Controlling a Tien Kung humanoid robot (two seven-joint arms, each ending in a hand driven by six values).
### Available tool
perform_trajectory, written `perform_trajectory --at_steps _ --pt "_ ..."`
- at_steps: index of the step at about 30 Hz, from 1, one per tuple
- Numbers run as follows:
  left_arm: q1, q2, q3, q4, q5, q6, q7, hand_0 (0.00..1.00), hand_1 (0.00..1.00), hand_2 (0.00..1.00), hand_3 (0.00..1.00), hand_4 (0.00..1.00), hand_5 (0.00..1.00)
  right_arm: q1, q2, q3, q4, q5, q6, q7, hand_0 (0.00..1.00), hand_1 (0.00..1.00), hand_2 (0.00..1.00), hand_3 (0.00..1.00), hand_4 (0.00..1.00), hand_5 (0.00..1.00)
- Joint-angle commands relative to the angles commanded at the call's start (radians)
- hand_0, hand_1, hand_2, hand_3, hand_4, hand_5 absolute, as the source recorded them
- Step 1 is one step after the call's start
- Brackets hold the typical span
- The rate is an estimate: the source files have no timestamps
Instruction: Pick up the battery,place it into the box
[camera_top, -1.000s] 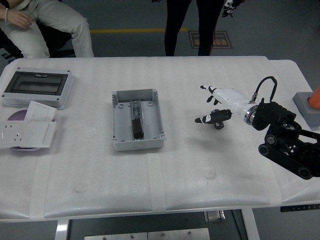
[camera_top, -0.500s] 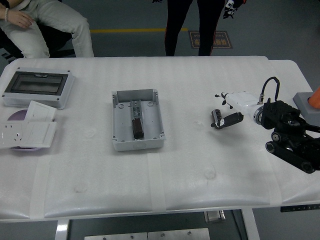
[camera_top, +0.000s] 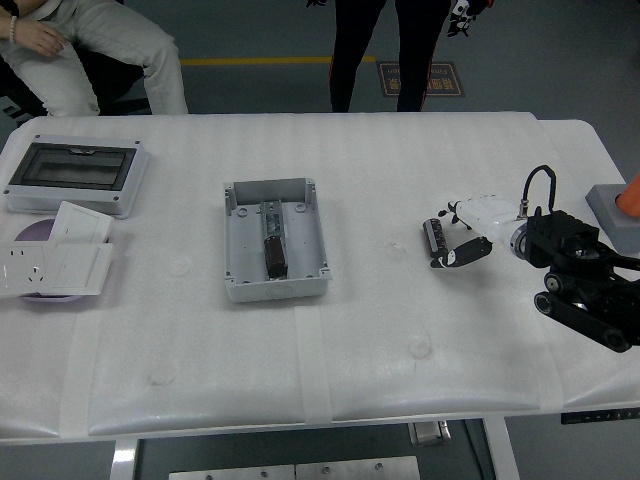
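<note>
A small black cylindrical battery (camera_top: 435, 234) sits on the white table (camera_top: 400, 330), right of centre. My right hand (camera_top: 462, 236), white with black fingertips, lies just to its right. Its fingers (camera_top: 455, 211) are spread, with the thumb (camera_top: 458, 255) low beside the battery, and I cannot see a closed grasp on it. The open grey box (camera_top: 242, 282) stands at the table's middle, well to the left, with a dark battery (camera_top: 273, 250) lying in its centre slot. The left arm is out of the picture.
A grey enclosure with a clear lid (camera_top: 75, 175) stands at the back left. In front of it, white socket plates (camera_top: 55, 262) lie on a purple disc. A grey block with an orange part (camera_top: 618, 212) is at the right edge. People sit and stand beyond the far edge.
My right hand has pulled back to the right and sunk lower towards the table. The battery now shows just left of its fingers. The box has not moved.
</note>
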Motion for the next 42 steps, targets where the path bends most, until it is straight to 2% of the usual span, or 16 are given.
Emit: perform_trajectory --at_steps 4,5,10,11,16,17,27,35,38,42 --pt "-0.001 0.001 0.001 0.000 -0.002 0.001 -0.002 0.379 0.583 0.480 0.492 0.678 0.349 0.000 0.001 -0.009 0.002 0.003 -0.005 -0.002 0.854 0.612 0.745 0.816 0.989 0.602" --pt "0.000 0.001 0.000 0.000 -0.001 0.001 -0.001 0.378 0.583 0.479 0.489 0.682 0.358 0.000 0.002 -0.011 0.002 0.004 -0.006 -0.002 0.853 0.610 0.731 0.791 0.805 0.470" --pt "0.001 0.000 0.002 -0.001 -0.002 -0.001 -0.001 0.378 0.583 0.479 0.489 0.682 0.358 -0.001 0.010 -0.021 0.001 0.011 -0.011 -0.002 0.853 0.610 0.731 0.791 0.805 0.470" --pt "0.001 -0.001 0.003 -0.001 -0.002 -0.001 -0.001 0.378 0.583 0.478 0.486 0.696 0.375 -0.001 0.011 -0.022 0.001 0.012 -0.012 -0.003 0.844 0.600 0.710 0.719 0.610 0.331" --pt "0.000 -0.003 0.003 -0.001 -0.001 -0.002 -0.002 0.378 0.583 0.478 0.486 0.696 0.375 0.005 0.017 -0.020 0.001 0.014 -0.015 -0.004 0.844 0.600 0.710 0.719 0.610 0.331" --pt "0.000 -0.003 0.002 -0.001 0.001 -0.002 -0.002 0.378 0.583 0.477 0.485 0.701 0.377 0.006 0.017 -0.020 0.001 0.013 -0.015 -0.003 0.843 0.597 0.707 0.715 0.550 0.290" --pt "0.000 -0.004 0.002 -0.002 -0.002 0.000 -0.005 0.378 0.583 0.476 0.482 0.704 0.385 0.005 0.011 -0.021 0.012 0.015 -0.019 -0.001 0.838 0.594 0.705 0.715 0.540 0.289" --pt "0.002 -0.007 -0.003 -0.002 0.006 -0.002 0.000 0.378 0.583 0.476 0.479 0.738 0.423 0.002 0.006 0.069 0.143 0.013 -0.028 -0.017 0.833 0.580 0.689 0.707 0.501 0.277" --pt "0.003 -0.008 -0.005 -0.002 0.008 -0.003 0.002 0.378 0.583 0.476 0.479 0.738 0.423 -0.005 0.020 0.122 0.206 0.010 -0.035 -0.024 0.833 0.580 0.689 0.707 0.501 0.277" --pt "0.004 -0.009 -0.004 -0.001 0.009 -0.005 0.003 0.378 0.583 0.475 0.479 0.739 0.423 -0.023 0.059 0.172 0.285 0.008 -0.048 -0.027 0.829 0.580 0.688 0.707 0.504 0.289"
